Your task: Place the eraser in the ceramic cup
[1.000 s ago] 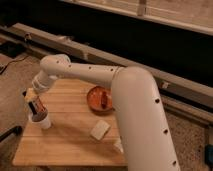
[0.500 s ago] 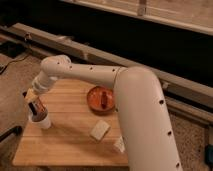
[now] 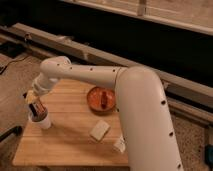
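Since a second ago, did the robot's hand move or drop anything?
The hand barely moved, but its gripper opened. The hand still hangs right over the ceramic cup at the table's left edge, with the eraser still poking down into the cup's mouth. I can't tell whether it has been let go. The orange bowl and tan block stayed where they were.

Camera view, single: set high behind the robot's arm (image 3: 135, 100), looking down and forward across the wooden table (image 3: 70, 145) toward a dark wall; medium range. Gripper (image 3: 36, 106) at left, over the ceramic cup (image 3: 42, 120).
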You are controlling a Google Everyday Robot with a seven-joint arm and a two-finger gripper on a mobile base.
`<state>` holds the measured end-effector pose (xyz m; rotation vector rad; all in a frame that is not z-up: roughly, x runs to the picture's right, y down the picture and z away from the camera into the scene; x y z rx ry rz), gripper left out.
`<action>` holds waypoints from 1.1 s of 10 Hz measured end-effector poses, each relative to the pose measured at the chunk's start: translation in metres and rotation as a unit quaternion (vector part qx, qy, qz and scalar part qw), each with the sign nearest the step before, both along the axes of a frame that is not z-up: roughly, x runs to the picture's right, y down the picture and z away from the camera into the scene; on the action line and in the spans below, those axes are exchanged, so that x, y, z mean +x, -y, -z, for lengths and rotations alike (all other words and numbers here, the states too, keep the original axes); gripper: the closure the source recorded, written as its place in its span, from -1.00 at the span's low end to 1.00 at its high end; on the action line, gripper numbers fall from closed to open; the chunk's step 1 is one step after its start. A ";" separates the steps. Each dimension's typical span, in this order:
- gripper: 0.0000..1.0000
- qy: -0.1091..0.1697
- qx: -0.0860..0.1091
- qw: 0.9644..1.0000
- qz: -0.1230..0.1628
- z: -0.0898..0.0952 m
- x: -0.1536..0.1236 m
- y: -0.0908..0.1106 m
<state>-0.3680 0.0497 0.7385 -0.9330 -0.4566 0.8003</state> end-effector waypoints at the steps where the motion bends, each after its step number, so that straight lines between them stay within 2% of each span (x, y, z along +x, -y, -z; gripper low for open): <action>1: -0.60 0.000 0.001 1.000 0.000 0.000 0.000 -0.001; 8: -0.60 -0.005 0.005 1.000 0.002 -0.001 -0.003 -0.002; 9: -0.60 -0.005 0.003 1.000 0.000 0.000 -0.002 -0.001; 11: -0.60 -0.005 -0.012 1.000 -0.013 0.004 0.007 0.010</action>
